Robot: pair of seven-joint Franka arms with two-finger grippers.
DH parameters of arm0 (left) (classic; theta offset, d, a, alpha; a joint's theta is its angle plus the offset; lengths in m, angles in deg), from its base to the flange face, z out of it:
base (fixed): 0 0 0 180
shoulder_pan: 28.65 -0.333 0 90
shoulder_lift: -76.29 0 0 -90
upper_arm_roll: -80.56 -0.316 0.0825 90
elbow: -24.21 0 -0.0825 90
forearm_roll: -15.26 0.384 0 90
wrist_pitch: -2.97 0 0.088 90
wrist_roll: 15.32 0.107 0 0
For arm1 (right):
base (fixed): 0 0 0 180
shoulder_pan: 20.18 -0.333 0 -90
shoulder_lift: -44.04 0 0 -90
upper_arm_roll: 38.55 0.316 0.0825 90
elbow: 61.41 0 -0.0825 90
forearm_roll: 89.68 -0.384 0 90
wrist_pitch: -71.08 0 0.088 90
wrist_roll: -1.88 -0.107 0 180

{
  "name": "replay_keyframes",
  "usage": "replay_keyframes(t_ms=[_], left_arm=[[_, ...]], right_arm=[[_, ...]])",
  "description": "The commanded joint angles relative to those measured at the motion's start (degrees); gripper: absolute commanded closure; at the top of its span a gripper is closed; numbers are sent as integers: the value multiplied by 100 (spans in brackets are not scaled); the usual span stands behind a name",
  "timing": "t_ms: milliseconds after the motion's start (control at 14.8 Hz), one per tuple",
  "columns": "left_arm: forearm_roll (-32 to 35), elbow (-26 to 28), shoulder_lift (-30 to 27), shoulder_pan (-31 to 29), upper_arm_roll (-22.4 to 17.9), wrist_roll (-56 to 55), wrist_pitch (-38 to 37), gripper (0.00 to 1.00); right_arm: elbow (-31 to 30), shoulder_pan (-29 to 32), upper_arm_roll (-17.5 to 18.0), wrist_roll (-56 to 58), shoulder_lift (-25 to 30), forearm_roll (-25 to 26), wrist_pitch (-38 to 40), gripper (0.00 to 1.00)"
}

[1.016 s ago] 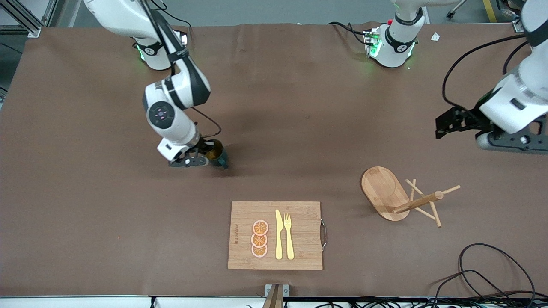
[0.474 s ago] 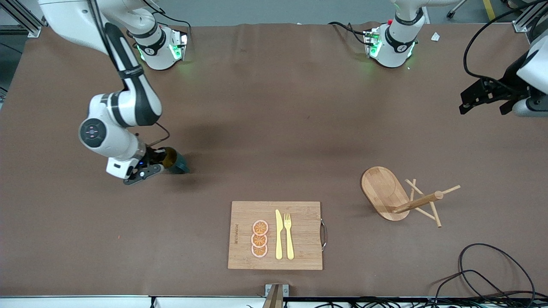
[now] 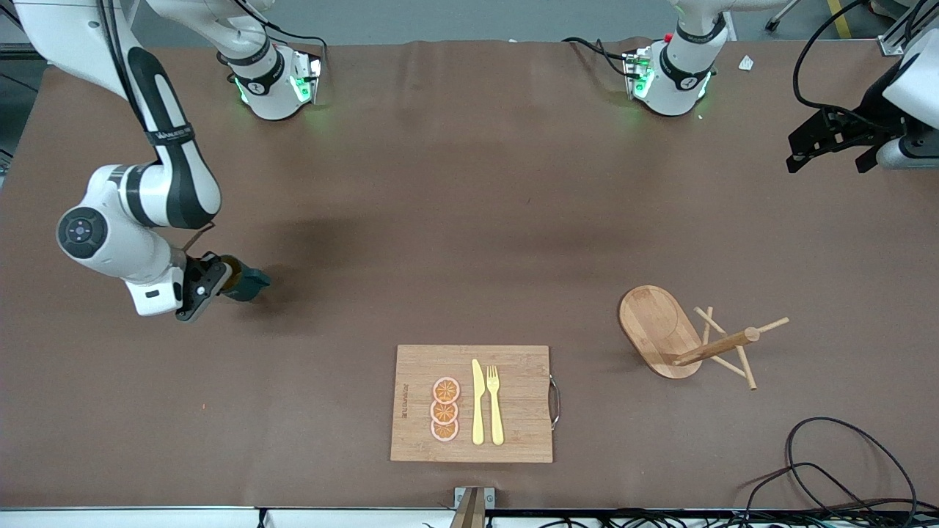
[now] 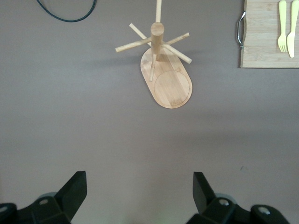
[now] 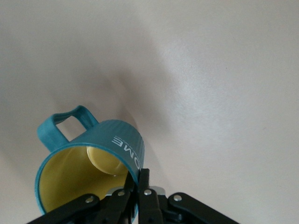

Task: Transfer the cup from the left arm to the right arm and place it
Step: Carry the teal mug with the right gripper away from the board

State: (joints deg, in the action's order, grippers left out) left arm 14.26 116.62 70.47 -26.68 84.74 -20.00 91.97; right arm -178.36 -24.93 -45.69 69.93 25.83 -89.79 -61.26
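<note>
The cup point(image 3: 253, 282) is a dark teal mug, yellow inside, and it hangs tilted above the brown table toward the right arm's end. My right gripper point(image 3: 218, 283) is shut on its rim. The right wrist view shows the cup point(image 5: 93, 144) with one finger inside and one outside the wall, where my right gripper point(image 5: 141, 176) pinches it; the handle point(image 5: 70, 122) sticks out away from the fingers. My left gripper point(image 3: 816, 144) waits open and empty over the left arm's end of the table. In its wrist view the left gripper point(image 4: 139, 187) has only bare table between its fingers.
A wooden mug tree point(image 3: 686, 337) stands upright toward the left arm's end, also seen as the mug tree point(image 4: 166, 77). A wooden cutting board point(image 3: 411, 433) near the front edge carries orange slices point(image 3: 444, 409), a yellow knife and a fork. Black cables point(image 3: 843, 469) lie at the front corner.
The right arm has swung the cup from mid-table toward its own end of the table. The left arm pulled back toward its end, then held still.
</note>
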Motion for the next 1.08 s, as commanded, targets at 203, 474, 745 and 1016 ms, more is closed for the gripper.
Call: replay_keyframes(t_ms=[203, 474, 745, 1016], left_arm=[[-199, 49, -51, 181, -171, 293, 223, 0], [-94, -83, 89, 181, -206, 301, 513, 0], [-59, -101, 195, 93, -180, 354, 513, 0], [-59, -127, 204, 85, -171, 363, 513, 0]], right_arm=[[217, 580, 108, 3297, 37, 152, -55, 100], [551, 878, 125, 5916, -217, 82, -186, 100], [542, 906, 143, 7824, -262, 73, -477, 100], [534, 906, 222, 9239, -332, -32, -512, 100]])
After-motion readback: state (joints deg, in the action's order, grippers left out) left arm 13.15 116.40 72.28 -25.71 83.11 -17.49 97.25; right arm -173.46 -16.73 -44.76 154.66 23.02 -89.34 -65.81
